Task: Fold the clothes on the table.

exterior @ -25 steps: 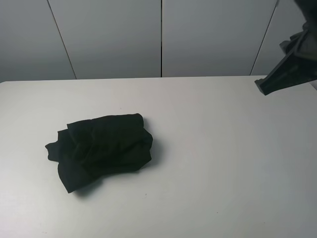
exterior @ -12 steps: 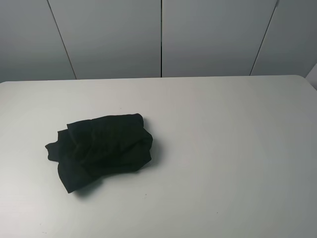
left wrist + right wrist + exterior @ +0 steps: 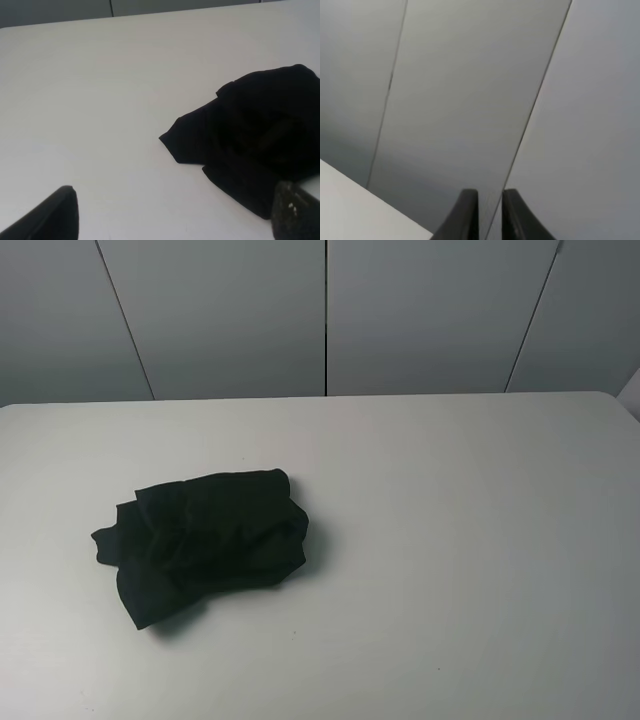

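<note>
Lying crumpled in a loose heap, the black T-shirt (image 3: 202,540) sat on the left half of the white table (image 3: 450,540), nearer the front edge than the back, with folds bunched over one another and no print or label showing. From the left wrist view, the left gripper (image 3: 170,212) hung above the tabletop just short of the shirt (image 3: 255,145), its two fingertips (image 3: 47,215) spread wide with nothing between them. The right gripper (image 3: 490,215) was out of the overhead view; its own camera showed it raised and pointed at the grey panelled wall (image 3: 470,100) behind the table, its fingers (image 3: 465,215) nearly together, a thin gap between them, holding nothing.
</note>
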`<state>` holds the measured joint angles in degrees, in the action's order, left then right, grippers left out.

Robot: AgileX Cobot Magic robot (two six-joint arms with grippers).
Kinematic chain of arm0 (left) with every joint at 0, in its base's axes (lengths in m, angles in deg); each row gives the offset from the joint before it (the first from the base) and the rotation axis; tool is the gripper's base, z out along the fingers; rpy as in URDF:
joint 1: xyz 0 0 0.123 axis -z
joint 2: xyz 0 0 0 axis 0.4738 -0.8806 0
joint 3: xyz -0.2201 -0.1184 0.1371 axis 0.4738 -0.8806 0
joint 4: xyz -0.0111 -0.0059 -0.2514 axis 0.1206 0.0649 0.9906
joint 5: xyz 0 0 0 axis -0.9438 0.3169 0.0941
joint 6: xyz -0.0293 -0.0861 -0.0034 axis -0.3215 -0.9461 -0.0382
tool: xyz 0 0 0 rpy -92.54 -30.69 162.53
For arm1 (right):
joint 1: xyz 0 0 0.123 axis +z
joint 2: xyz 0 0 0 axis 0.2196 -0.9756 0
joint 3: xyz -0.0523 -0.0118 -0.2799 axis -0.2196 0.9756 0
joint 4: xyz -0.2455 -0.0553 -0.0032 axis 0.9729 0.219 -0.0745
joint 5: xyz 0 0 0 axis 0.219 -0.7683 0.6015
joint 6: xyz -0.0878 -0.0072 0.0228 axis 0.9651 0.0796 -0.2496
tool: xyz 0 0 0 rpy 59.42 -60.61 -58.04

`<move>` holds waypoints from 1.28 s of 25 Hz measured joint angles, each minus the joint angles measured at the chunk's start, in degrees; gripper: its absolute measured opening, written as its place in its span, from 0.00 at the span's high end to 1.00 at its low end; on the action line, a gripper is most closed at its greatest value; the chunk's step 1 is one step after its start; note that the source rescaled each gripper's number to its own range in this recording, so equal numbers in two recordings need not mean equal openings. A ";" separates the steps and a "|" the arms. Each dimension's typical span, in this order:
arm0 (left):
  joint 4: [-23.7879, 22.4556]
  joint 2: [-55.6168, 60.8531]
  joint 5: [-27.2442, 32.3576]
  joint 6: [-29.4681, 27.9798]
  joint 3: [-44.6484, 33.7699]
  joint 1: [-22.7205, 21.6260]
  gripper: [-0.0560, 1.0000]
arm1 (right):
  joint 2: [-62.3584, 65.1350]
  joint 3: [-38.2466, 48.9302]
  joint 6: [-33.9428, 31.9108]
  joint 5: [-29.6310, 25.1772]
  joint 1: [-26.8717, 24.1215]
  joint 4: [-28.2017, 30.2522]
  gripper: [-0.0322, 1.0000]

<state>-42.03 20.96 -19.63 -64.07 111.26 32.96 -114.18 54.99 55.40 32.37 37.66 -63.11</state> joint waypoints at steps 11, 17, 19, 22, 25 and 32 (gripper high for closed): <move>0.00 0.00 0.00 0.00 0.00 0.00 0.00 | 1.24 4.66 -6.97 -0.22 0.00 10.82 0.29; 0.00 0.00 0.00 0.00 0.00 0.00 0.00 | 1.24 4.66 -15.29 3.08 0.00 16.28 0.26; 0.00 0.00 0.00 0.00 0.00 0.00 0.00 | 1.24 4.66 -10.35 3.81 0.00 8.03 0.26; 0.00 0.00 0.00 0.00 0.00 0.00 0.00 | 1.24 6.23 -2.14 5.08 0.00 2.03 0.27; 0.00 0.00 0.00 0.00 0.00 0.00 0.00 | 1.49 7.01 -0.01 5.62 0.00 0.45 0.27; 0.00 0.00 0.00 0.00 0.00 0.00 0.00 | 1.73 7.34 -0.01 5.44 0.00 0.80 0.27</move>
<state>-42.03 20.96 -19.63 -64.07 111.26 32.96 -112.45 62.32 55.40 37.81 37.66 -62.31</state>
